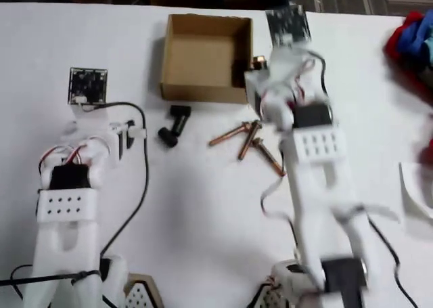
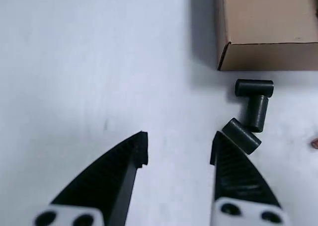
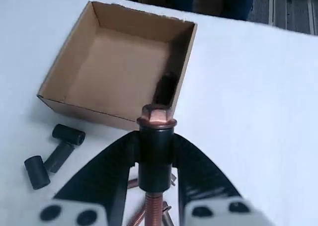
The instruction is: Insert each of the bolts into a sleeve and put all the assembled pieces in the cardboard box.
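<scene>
Sitting near the counter's far edge: cardboard box [image 1: 206, 91], dark blur inside, unidentifiable. Right hand [image 3: 155, 151] clamped on sleeved bolt [image 3: 156, 117] beside its wall. Left hand [image 2: 179, 146] open near three loose sleeves [image 2: 254, 88]; three bare bolts [image 1: 250, 140] nearby.

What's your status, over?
Right claw shut on sleeved bolt, beside cardboard box. Left claw open, next to three loose sleeves. Bare bolts on table.

Cardboard box [image 1: 203, 91] at the far middle of the table [image 1: 183, 213], with three loose sleeves [image 1: 174, 125] just before its left front corner, loose bolts [image 1: 247, 139] to their right, the left gripper [image 2: 179, 146] left of the sleeves, and the right gripper [image 3: 155, 136], holding a sleeved bolt [image 3: 156, 154], beside the box's right wall.
</scene>
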Action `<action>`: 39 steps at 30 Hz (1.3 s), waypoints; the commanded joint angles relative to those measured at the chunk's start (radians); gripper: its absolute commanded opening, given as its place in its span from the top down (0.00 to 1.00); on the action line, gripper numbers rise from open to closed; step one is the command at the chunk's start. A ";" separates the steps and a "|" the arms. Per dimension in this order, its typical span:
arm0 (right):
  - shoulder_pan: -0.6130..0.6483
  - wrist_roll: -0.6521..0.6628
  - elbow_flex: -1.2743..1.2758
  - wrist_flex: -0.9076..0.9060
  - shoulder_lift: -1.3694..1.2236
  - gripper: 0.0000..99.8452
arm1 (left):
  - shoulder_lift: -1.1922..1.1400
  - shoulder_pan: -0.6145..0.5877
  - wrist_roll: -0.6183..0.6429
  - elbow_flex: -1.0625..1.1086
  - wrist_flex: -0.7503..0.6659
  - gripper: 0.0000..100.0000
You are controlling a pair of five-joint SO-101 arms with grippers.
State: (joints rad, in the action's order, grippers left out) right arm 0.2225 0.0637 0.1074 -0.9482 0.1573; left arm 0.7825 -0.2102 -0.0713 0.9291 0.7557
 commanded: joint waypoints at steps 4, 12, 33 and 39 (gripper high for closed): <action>0.001 -0.021 -0.779 -0.375 -0.487 0.98 | 0.017 -0.014 -0.005 -0.005 -0.012 0.78; 0.012 -0.023 -1.473 -0.512 -0.811 0.98 | 0.017 -0.061 -0.009 0.067 -0.078 0.78; 0.067 -0.235 -1.459 -0.254 -1.082 0.98 | 0.015 -0.055 -0.002 0.240 -0.204 0.78; 0.067 -0.158 -1.278 -0.071 -1.082 0.98 | 0.015 -0.057 -0.002 0.243 -0.204 0.78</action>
State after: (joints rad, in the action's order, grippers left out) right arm 0.2808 -0.1204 -1.2060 -1.0986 -0.9459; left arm 0.7825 -0.2654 -0.0713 1.1761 0.5700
